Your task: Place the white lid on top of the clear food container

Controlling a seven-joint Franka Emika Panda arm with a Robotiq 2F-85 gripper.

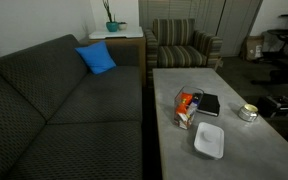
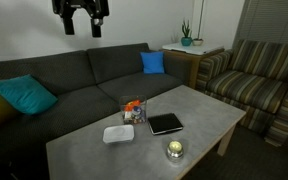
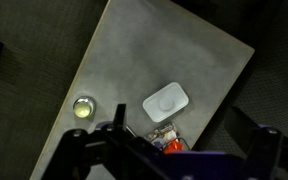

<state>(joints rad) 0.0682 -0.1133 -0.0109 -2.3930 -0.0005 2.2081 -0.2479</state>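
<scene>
The white lid [image 1: 209, 141] lay flat on the grey table [image 2: 204, 115], just beside the near side of the clear food container [image 1: 187, 108], its long axis following the table's length. The gripper [image 2: 82, 28] hung high overhead, jaws spread wide, empty.

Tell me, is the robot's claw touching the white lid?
Apart. In an exterior view the gripper hangs high up, with plenty of empty air between it and the white lid lying flat on the table.

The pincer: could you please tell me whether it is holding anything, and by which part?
Nothing is held: the pincer hangs open, high up; the white lid lies flat on the table.
</scene>
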